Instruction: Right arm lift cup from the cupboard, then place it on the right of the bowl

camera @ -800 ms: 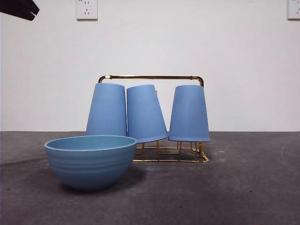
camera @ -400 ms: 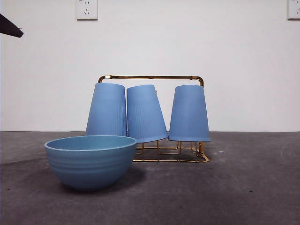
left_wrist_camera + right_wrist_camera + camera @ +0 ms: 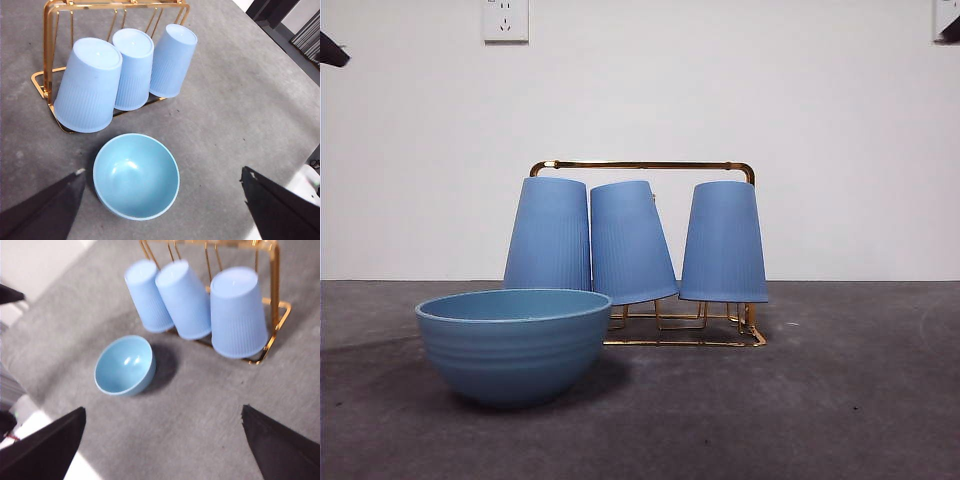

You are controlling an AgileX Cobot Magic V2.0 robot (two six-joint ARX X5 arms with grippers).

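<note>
Three alike light-blue ribbed cups hang upside down on the gold wire cupboard (image 3: 640,166): a left cup (image 3: 548,236), a middle cup (image 3: 630,240) and a right cup (image 3: 723,240). The wide light-blue bowl (image 3: 513,342) stands in front of the rack's left end. My right gripper (image 3: 163,409) is open and empty, high above the table, looking down on the bowl (image 3: 125,365) and the right cup (image 3: 237,312). My left gripper (image 3: 162,171) is open and empty, high above the bowl (image 3: 136,176). In the front view the arms show only as black tips at the top corners (image 3: 332,50).
A grey mat covers the table (image 3: 840,400), with a white wall behind. The table's edge and a pale floor show in the right wrist view (image 3: 30,425). A wall socket (image 3: 505,20) sits above the rack.
The black tip at the top left of the front view has drawn back toward the edge. A small black tip has come into the top right corner. The cups and bowl have not moved.
</note>
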